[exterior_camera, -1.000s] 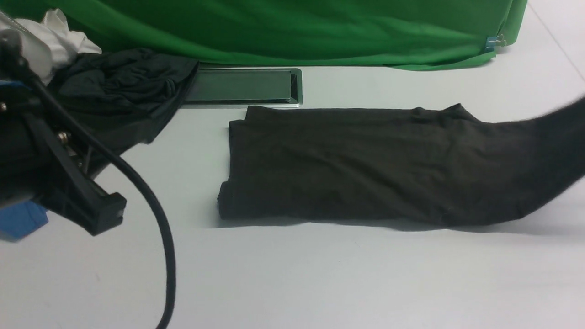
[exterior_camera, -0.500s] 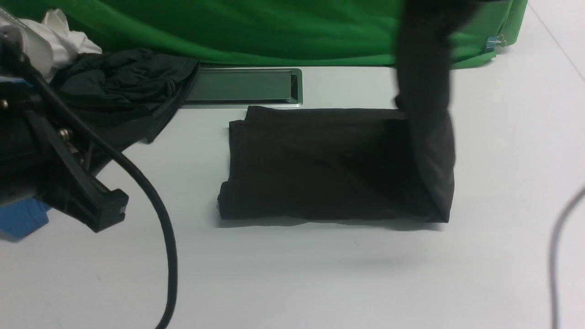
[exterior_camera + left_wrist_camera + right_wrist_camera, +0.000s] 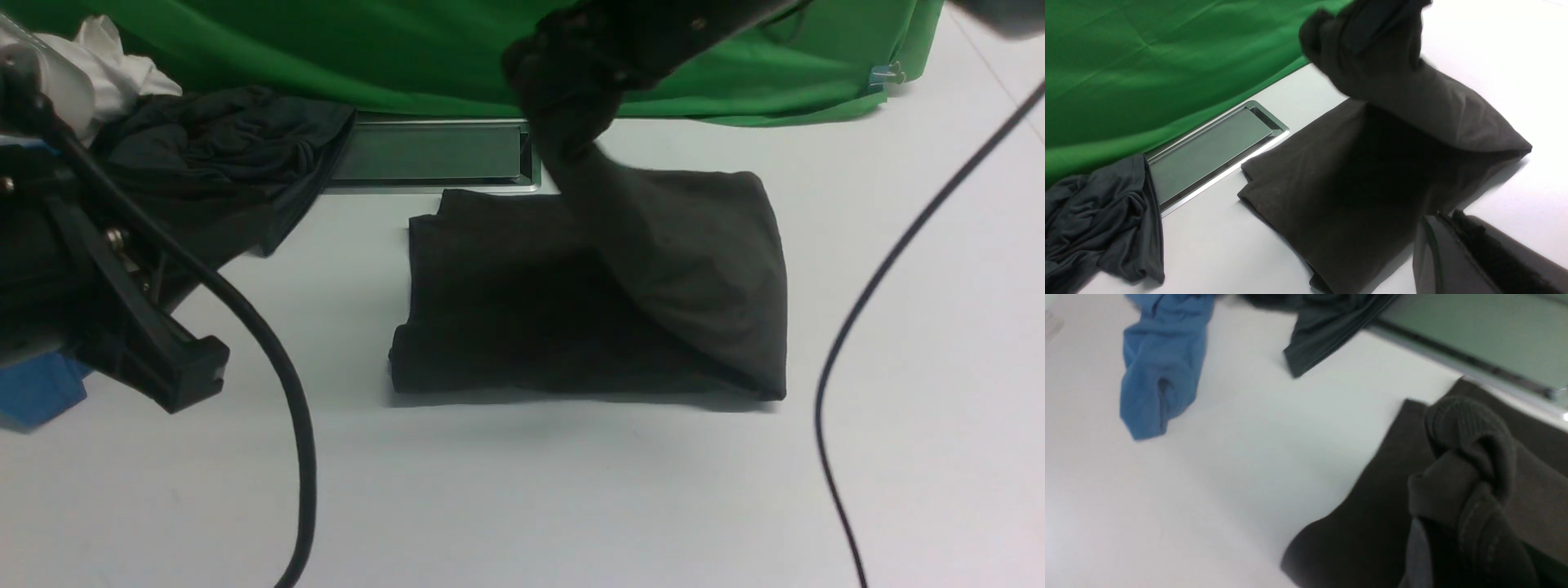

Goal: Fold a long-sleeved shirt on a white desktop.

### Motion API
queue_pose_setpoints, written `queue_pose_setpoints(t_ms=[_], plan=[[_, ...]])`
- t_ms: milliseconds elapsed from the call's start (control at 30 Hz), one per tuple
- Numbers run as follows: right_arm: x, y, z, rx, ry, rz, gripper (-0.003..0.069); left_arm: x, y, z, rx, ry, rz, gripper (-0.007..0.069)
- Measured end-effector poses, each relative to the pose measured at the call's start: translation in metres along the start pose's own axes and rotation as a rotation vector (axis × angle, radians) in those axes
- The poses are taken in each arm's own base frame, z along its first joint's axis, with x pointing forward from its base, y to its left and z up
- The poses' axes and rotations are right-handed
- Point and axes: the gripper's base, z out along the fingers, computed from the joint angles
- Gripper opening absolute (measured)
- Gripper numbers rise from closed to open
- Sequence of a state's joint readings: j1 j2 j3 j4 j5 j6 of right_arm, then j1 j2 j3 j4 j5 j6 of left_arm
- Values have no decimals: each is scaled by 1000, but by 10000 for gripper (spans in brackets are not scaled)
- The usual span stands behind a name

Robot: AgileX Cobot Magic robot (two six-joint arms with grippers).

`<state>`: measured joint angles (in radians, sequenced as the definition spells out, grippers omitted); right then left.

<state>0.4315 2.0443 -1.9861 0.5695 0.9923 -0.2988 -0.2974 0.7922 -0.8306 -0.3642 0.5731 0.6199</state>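
Shirt: the shirt [image 3: 571,302] lies mid-counter as a dark folded band, its left part flat, its right end lifted and doubled back over the middle.
Fold: the raised flap [image 3: 694,261] slopes up from the right edge toward the far side, where it bunches into a knot of cloth.
Right end effector: the right end effector [image 3: 571,90] hangs above the shirt's far edge, clamped on the bunched cloth; the fabric wraps it so the fingers themselves are hidden.
Left end effector: the left end effector [image 3: 175,371] is held high at the near left, well apart from the shirt; only one finger shows, so I cannot tell whether it is apart or together.
Counter: the counter [image 3: 522,490] is white; its grey slot [image 3: 433,155] lies just beyond the shirt's far left corner.
Others: a grey garment [image 3: 220,171] is heaped at the far left, overlapping the slot's left end; a blue shirt [image 3: 1159,363] lies further left; a green backdrop [image 3: 457,49] closes the far side.
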Motion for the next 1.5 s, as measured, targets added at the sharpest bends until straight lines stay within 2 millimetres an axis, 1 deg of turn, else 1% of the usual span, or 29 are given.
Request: queue_pose_setpoints(t_ms=[100, 167, 267, 333, 400, 433, 500, 567, 633, 667, 700, 767, 800, 833, 867, 933, 967, 1000, 1033, 1067, 1100, 1133, 1167, 1200, 1233, 1267, 1300, 1400, 1500], plan=[[3, 6, 13, -18, 13, 8, 74, 0, 0, 0, -1, -1, 0, 17], [3, 12, 21, -33, 9, 30, 101, 0, 0, 0, -2, -3, 0, 17], [3, 21, 28, -55, -9, 46, 223, 0, 0, 0, -3, -4, -15, 17], [1, 29, 30, -78, -25, 54, 384, 0, 0, 0, -4, -3, -22, 17], [-2, 35, 26, -93, -33, 50, 512, 0, 0, 0, -4, -3, -22, 17], [-2, 35, 25, -96, -31, 47, 520, 0, 0, 0, -4, -3, -22, 17], [-6, 40, 12, -111, -20, 27, 563, 0, 0, 0, -4, -3, -24, 17], [-7, 42, 0, -110, 9, 4, 543, 1, 0, 1, -3, 1, -25, 17], [-7, 39, -28, -58, 60, -52, 407, 4, 1, 7, 4, 24, -33, 17], [-7, 38, -31, -43, 64, -58, 394, 4, 1, 8, 3, 24, -33, 17], [-7, 37, -40, -9, 71, -77, 342, 4, 1, 11, 3, 31, -39, 17], [0, 24, -60, 145, 101, -108, 171, 6, 5, 28, 3, 52, -73, 17], [5, 18, -64, 200, 122, -110, 115, 7, 7, 36, 2, 62, -86, 17], [7, 13, -64, 225, 136, -110, 106, 7, 7, 38, 4, 66, -89, 17], [13, 7, -68, 272, 157, -98, 75, 8, 9, 48, 5, 81, -101, 17], [34, -22, -60, 366, 221, -53, 27, 10, 15, 78, 10, 135, -122, 17], [40, -30, -55, 378, 231, -38, 25, 11, 17, 88, 15, 155, -133, 17], [41, -31, -53, 380, 232, -38, 24, 11, 18, 91, 16, 160, -134, 17], [54, -52, -38, 405, 224, -11, 19, 16, 21, 116, 30, 210, -156, 17], [58, -59, -31, 415, 207, -1, 18, 19, 23, 130, 40, 240, -169, 17], [61, -62, -28, 416, 213, 3, 18, 19, 23, 133, 41, 241, -169, 17], [70, -76, -14, 429, 208, 27, 17, 26, 25, 156, 61, 290, -180, 17], [71, -78, -12, 429, 215, 30, 17, 27, 25, 158, 64, 296, -183, 17], [79, -88, -1, 434, 234, 45, 17, 39, 26, 182, 87, 355, -184, 17], [82, -90, 2, 434, 242, 49, 17, 42, 25, 185, 90, 364, -185, 17], [87, -97, 12, 434, 261, 57, 16, 55, 25, 203, 108, 418, -178, 17], [91, -103, 18, 435, 272, 65, 16, 65, 24, 213, 116, 453, -172, 17], [101, -116, 35, 434, 310, 83, 16, 93, 21, 235, 140, 556, -145, 17], [110, -127, 46, 435, 340, 99, 16, 115, 18, 248, 155, 632, -128, 17]])
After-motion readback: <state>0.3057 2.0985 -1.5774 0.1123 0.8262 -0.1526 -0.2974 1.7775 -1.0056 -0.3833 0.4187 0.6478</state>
